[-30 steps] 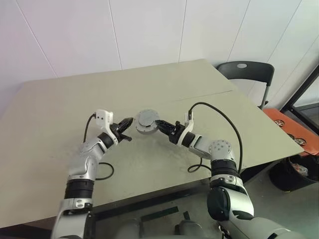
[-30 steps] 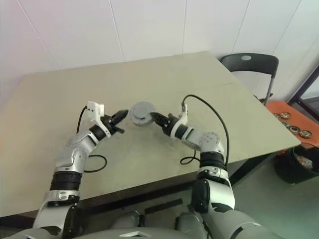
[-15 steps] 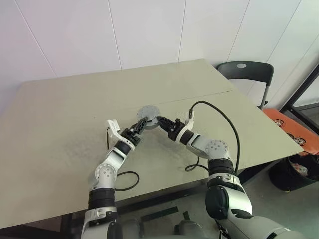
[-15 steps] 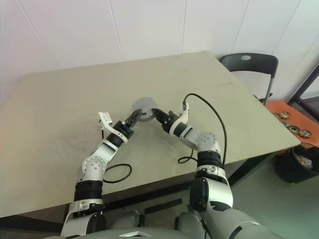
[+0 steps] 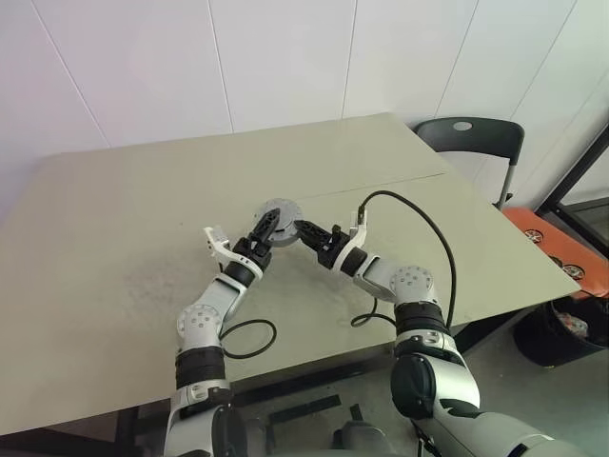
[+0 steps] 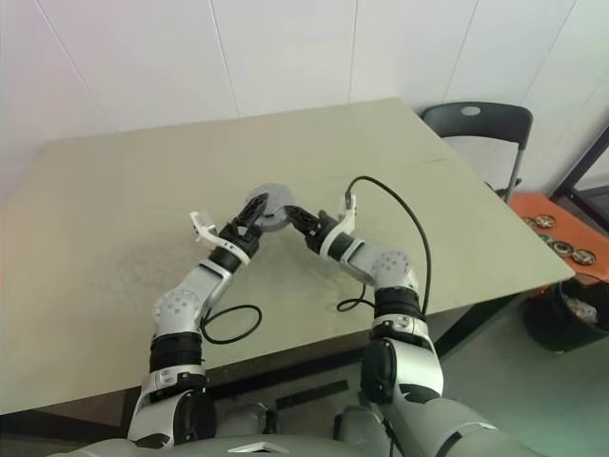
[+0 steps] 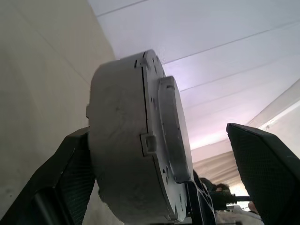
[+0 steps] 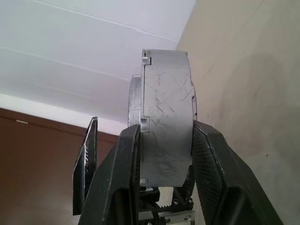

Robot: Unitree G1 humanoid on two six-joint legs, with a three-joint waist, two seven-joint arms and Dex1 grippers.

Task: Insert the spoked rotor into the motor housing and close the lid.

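Right hand (image 5: 306, 229) clamps the closed motor housing (image 5: 276, 215) on edge above the bench (image 5: 114, 248), lid (image 7: 172, 140) seated. Left hand (image 5: 266, 227) straddles it, fingers spread; close squarely across both faces before the right lets go.

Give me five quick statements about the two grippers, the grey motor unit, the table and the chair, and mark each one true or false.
1. The right gripper is clamped on the motor housing, one finger on each flat face. True.
2. The left gripper is shut tight on the lid. False: its fingers stand wide apart, one finger beside the housing's far face and the other clear of the lid.
3. The lid sits closed against the housing. True.
4. The housing lies flat on the table. False: it is held on edge above the table between the grippers.
5. A dark chair stands beyond the table's far right corner. True.
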